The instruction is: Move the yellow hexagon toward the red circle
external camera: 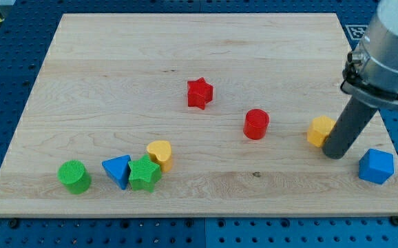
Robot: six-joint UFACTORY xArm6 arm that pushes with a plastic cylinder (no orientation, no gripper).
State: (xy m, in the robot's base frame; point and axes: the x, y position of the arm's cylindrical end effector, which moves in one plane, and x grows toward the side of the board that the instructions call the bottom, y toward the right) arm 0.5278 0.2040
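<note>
lower left: green cylinder (pixel 74 176), blue triangle (pixel 118 169), green star (pixel 144 173), yellow heart (pixel 160 153) clustered on surface (pixel 116 76) | centre: red star (pixel 200 93), red circle (pixel 256 124) | right: yellow hexagon (pixel 320 131) touching my tip (pixel 334 154) on its left | no claw, nothing held | lower right: blue cube (pixel 376 166)

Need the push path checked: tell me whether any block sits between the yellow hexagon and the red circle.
No: only bare board lies between the yellow hexagon and the red circle.
</note>
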